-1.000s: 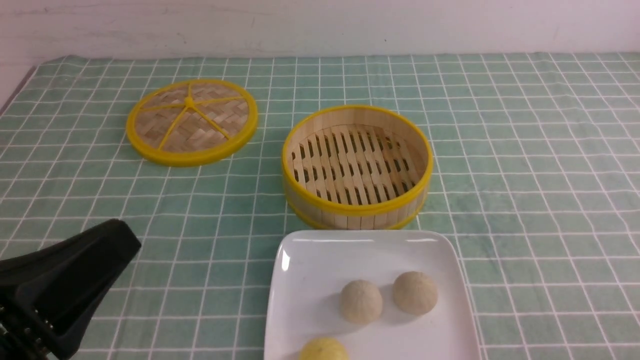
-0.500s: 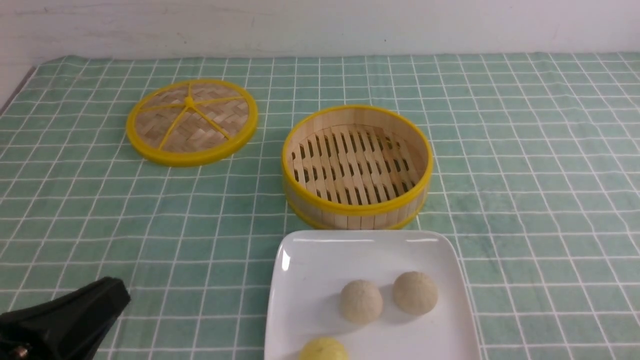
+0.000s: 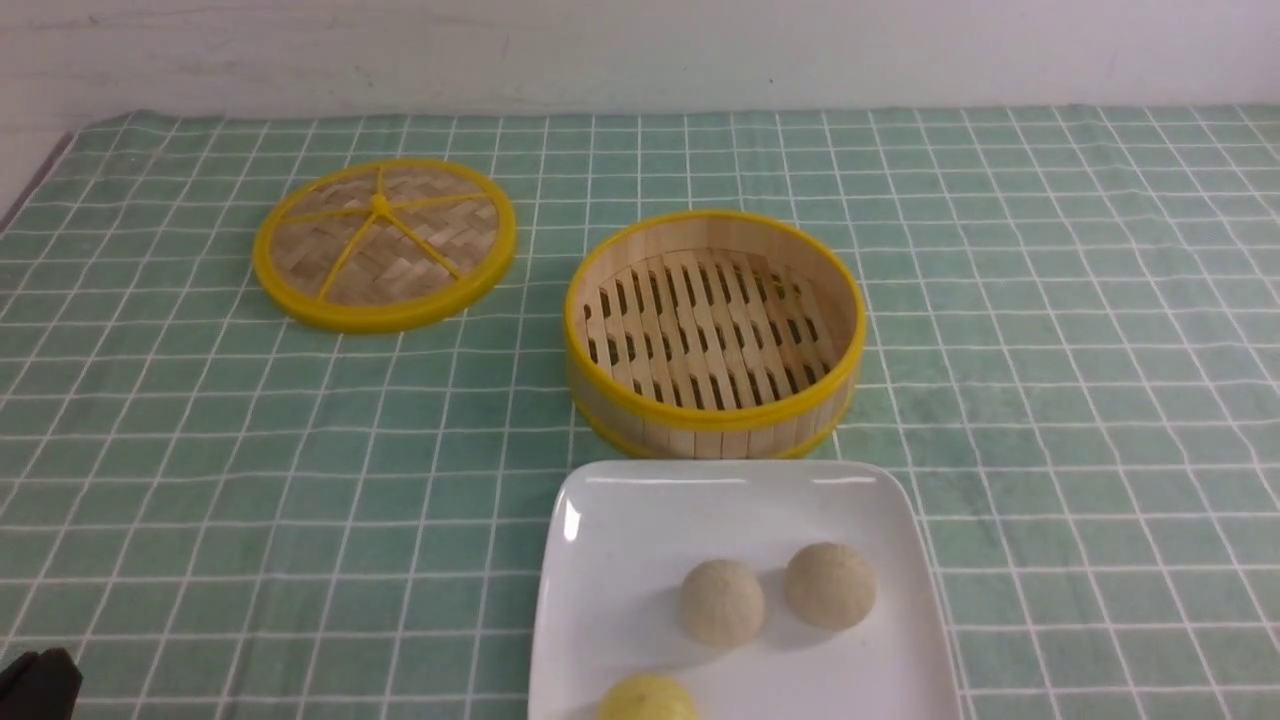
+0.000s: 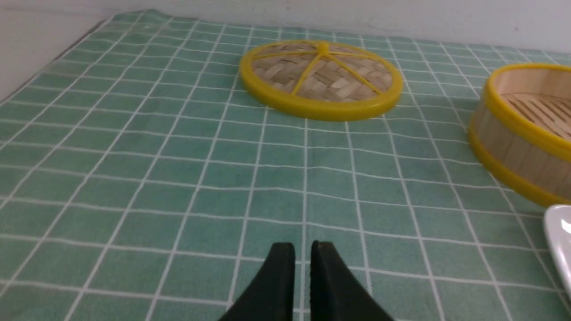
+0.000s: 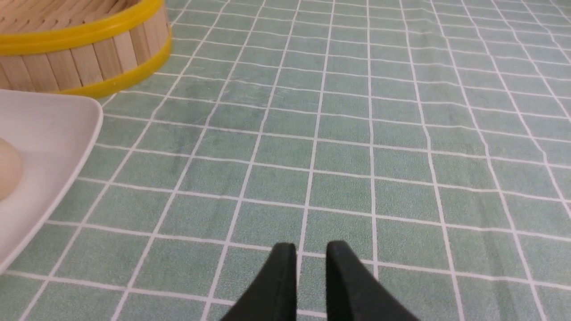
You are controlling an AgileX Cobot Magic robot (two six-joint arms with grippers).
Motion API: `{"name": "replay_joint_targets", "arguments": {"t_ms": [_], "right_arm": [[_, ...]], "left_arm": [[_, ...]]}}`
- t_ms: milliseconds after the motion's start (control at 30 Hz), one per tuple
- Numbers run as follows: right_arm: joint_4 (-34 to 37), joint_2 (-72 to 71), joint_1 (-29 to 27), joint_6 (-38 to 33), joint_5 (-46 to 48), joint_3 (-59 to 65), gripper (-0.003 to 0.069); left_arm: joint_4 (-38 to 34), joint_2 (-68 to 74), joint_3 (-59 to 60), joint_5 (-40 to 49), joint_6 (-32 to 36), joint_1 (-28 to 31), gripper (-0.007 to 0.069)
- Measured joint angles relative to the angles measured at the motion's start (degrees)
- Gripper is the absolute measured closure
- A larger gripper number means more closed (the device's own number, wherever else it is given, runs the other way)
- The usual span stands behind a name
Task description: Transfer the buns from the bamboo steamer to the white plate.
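The bamboo steamer (image 3: 712, 425) stands empty at the middle of the cloth. Just in front of it lies the white plate (image 3: 640, 495) with three buns on it: two beige buns (image 3: 722, 602) (image 3: 830, 585) side by side and a yellow bun (image 3: 648, 702) at the picture's bottom edge. My left gripper (image 4: 303, 246) hovers low over bare cloth left of the plate, its fingers a narrow slit apart and holding nothing. My right gripper (image 5: 311, 246) is over bare cloth right of the plate (image 5: 53, 129), fingers a little apart and empty. Only a black tip of the left gripper (image 3: 35, 682) shows in the front view.
The flat woven steamer lid (image 3: 384, 243) lies at the back left, apart from the steamer. A green checked cloth (image 3: 1050, 350) covers the table, with the white wall behind it and the cloth's left edge at the far left.
The left gripper has drawn back toward the front left and almost left the front view. Buns, plate, steamer and lid have not moved.
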Motion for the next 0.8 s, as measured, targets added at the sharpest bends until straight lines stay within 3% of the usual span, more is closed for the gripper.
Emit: {"name": "replay_joint_targets", "arguments": {"t_ms": [167, 433, 800], "right_arm": [[0.0, 0.0, 0.0, 0.0, 0.0, 0.0, 0.0524], [0.0, 0.0, 0.0, 0.0, 0.0, 0.0, 0.0519], [0.0, 0.0, 0.0, 0.0, 0.0, 0.0, 0.0506]], "left_arm": [[4.79, -0.68, 0.39, 5.52, -5.15, 0.38, 0.0531], [5.52, -0.73, 0.34, 7.07, -5.71, -3.11, 0.0528], [5.52, -0.73, 0.34, 7.26, -5.71, -3.29, 0.0516]]}}
